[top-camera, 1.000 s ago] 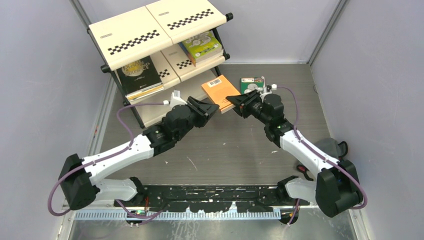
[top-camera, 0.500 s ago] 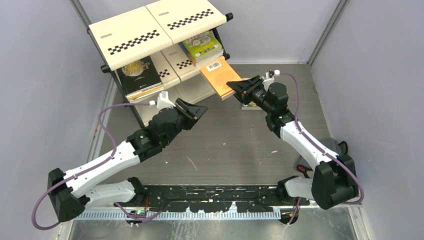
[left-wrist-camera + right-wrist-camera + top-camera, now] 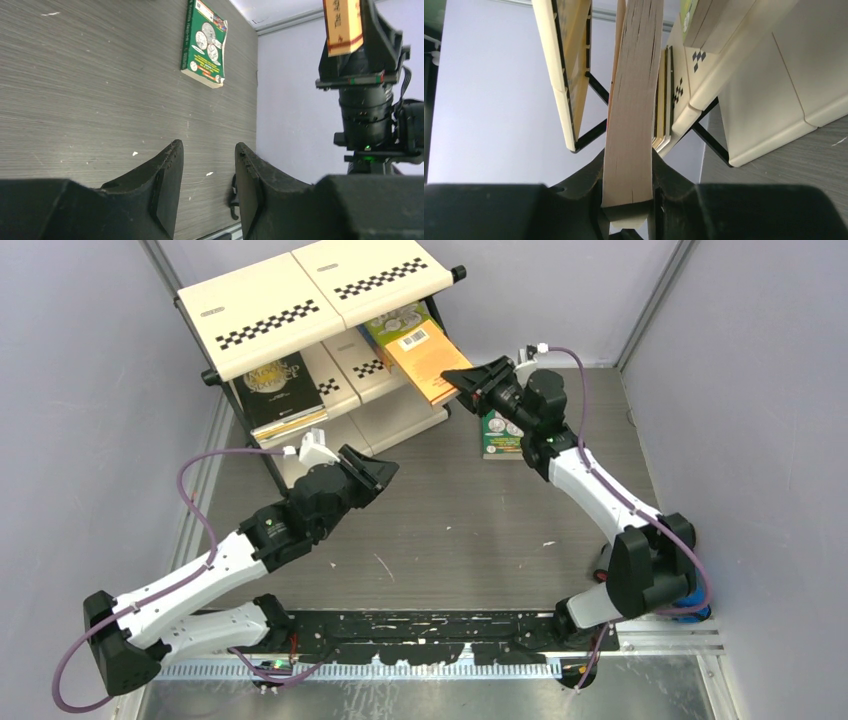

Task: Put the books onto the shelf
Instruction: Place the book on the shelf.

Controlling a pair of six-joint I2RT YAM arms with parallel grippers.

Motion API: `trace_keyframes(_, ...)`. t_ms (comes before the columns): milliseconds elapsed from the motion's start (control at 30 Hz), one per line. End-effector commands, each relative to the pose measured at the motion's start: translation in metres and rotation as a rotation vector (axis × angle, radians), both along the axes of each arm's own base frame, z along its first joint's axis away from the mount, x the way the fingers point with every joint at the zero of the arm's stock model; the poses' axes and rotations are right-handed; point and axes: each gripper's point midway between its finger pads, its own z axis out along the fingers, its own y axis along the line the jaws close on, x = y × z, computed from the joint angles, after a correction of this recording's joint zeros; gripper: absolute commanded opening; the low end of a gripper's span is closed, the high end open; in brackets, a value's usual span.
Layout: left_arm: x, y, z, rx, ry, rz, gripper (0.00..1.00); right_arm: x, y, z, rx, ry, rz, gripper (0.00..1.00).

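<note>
While the right gripper clamps the orange book at twelve o'clock, with the left gripper apart and empty, sliding it onto the shelf likely comes next.

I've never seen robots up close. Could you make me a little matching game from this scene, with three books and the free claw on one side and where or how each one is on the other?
Things:
1. orange book
2. dark green book
3. black book
4. left gripper

States:
A. lying flat on the table
B. clamped in the right gripper, up at the shelf
C. open, holding nothing
D. resting on the shelf's middle tier, left side

Pairs: 1-B, 2-A, 3-D, 4-C
</note>
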Motion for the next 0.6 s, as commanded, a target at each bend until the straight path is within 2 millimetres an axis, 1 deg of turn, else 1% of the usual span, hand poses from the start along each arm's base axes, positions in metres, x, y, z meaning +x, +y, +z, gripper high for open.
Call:
trace_keyframes(0, 0.004, 0.011, 0.011, 0.056, -0.062, 0.015, 0.43, 0.012, 0.005, 0.052, 0.027, -0.158, 0.009, 0.01)
trace_keyframes(267, 0.004, 0.001, 0.019, 0.121, -0.102, -0.054, 0.43, 0.062, 0.021, 0.061, 0.011, -0.17, 0.001, 0.01)
trace_keyframes(467, 0.003, -0.002, 0.019, 0.154, -0.118, -0.084, 0.43, 0.097, 0.032, 0.059, 0.001, -0.162, -0.004, 0.01)
trace_keyframes(567, 0.003, -0.003, 0.02, 0.169, -0.126, -0.097, 0.43, 0.113, 0.036, 0.054, -0.004, -0.154, -0.009, 0.01)
